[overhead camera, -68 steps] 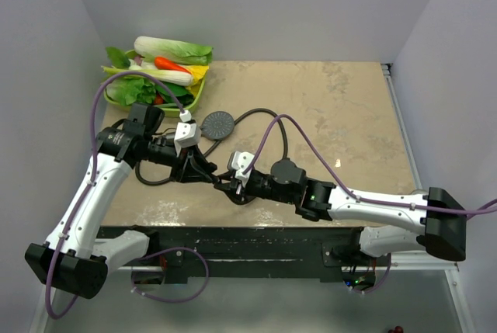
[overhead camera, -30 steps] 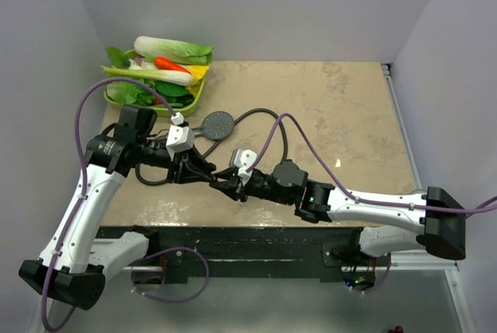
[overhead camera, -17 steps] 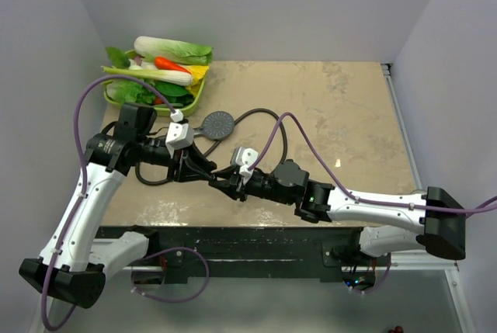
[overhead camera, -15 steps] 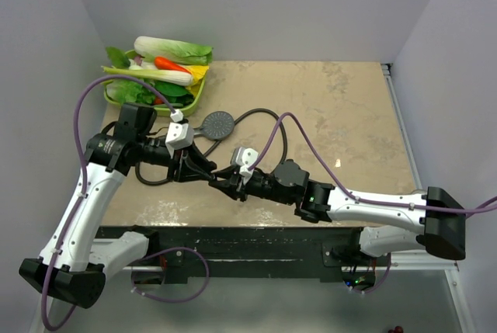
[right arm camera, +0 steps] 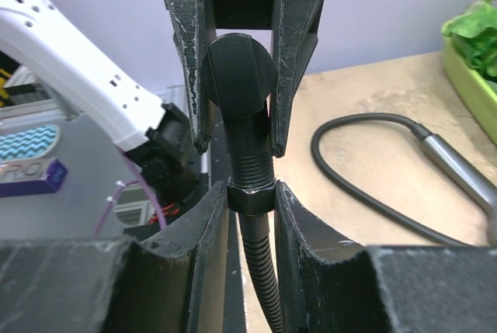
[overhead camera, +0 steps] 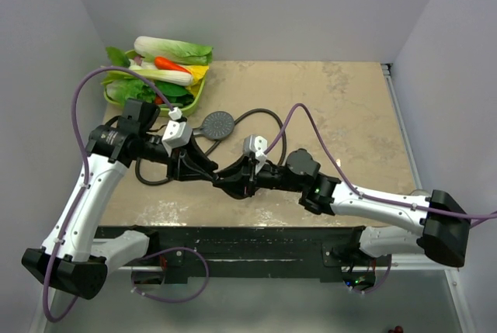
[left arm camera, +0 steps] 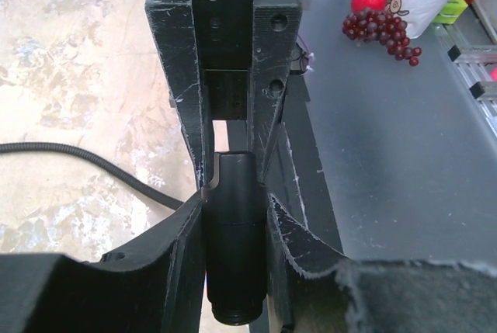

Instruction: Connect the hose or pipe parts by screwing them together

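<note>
While the black threaded fitting (right arm camera: 237,77) is clamped in the left pincer (left arm camera: 235,201), the hose nut (right arm camera: 250,198) is clamped in the right pincer (right arm camera: 250,188).

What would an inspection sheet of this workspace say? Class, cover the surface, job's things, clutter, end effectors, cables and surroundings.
Surface: beige marbled table.
Job's things: shower head lies on the table; the hose ends in a nut meeting a dark fitting, with threads showing above the nut.
Clutter: tray of vegetables at the far left corner.
End effectors: left end effector shut on the fitting; right end effector shut on the nut.
Cables: purple cables along both arms.
Surroundings: plain walls; grapes off the table.
</note>
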Controlling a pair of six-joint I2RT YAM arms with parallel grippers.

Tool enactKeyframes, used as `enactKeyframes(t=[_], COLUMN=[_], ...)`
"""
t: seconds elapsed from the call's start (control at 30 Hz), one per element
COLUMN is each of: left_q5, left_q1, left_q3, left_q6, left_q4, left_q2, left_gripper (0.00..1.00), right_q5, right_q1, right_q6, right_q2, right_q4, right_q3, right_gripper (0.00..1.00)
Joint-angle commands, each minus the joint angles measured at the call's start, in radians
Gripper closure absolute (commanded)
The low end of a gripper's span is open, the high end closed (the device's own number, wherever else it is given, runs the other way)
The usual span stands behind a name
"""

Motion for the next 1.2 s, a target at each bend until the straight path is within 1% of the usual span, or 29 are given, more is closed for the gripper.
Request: enactKeyframes(t=[0.0, 0.1, 0.43, 0.57, 0.67, 0.7, 0.77, 0.8, 0.9, 0.97, 1.0, 1.03, 1.17], left_q5=[-0.013, -0.011, -0.005, 0.001, 0.003, 0.004, 0.004, 0.004, 0.003, 0.001, 0.003, 0.003, 0.007], left_q1=[-0.004, -0.002, -0.005, -0.005, -0.01, -0.013, -0.014, -0.016, -0.019, -0.02, -0.02, -0.02, -0.022], left_q3=[0.014, 0.02, 0.008, 0.003, 0.003, 0.005, 0.003, 0.003, 0.005, 0.003, 0.005, 0.005, 0.008], left_q6=[0.06, 0.092, 0.094, 0.095, 0.092, 0.092, 0.091, 0.089, 0.088, 0.089, 0.088, 0.088, 0.086], left_q4=[-0.09, -0.123, -0.123, -0.123, -0.123, -0.123, -0.123, -0.123, -0.123, -0.123, -0.123, -0.123, -0.123], left_q2=[0.003, 0.008, 0.0, -0.003, -0.001, 0.0, 0.0, 0.0, 0.002, 0.0, 0.002, 0.005, 0.006], left_gripper=[1.0, 1.0, 1.0, 1.0, 1.0, 1.0, 1.0, 1.0, 1.0, 1.0, 1.0, 1.0, 1.0], right_q5=[-0.1, -0.147, -0.302, -0.379, -0.437, -0.452, -0.497, -0.508, -0.549, -0.569, -0.575, -0.581, -0.611], right_q1=[-0.018, -0.039, -0.145, -0.183, -0.214, -0.222, -0.251, -0.259, -0.274, -0.272, -0.274, -0.277, -0.277], right_q6=[0.067, 0.102, 0.227, 0.306, 0.401, 0.478, 0.567, 0.66, 0.789, 0.833, 0.892, 0.909, 0.959], right_q2=[-0.032, -0.015, 0.034, 0.08, 0.133, 0.15, 0.198, 0.247, 0.325, 0.357, 0.374, 0.406, 0.434], right_q4=[0.292, 0.329, 0.45, 0.544, 0.668, 0.778, 0.895, 1.009, 1.146, 1.194, 1.246, 1.248, 1.25], right_q3=[0.058, 0.059, 0.072, 0.079, 0.081, 0.076, 0.081, 0.088, 0.13, 0.148, 0.174, 0.188, 0.239], right_gripper=[1.0, 1.0, 1.0, 1.0, 1.0, 1.0, 1.0, 1.0, 1.0, 1.0, 1.0, 1.0, 1.0])
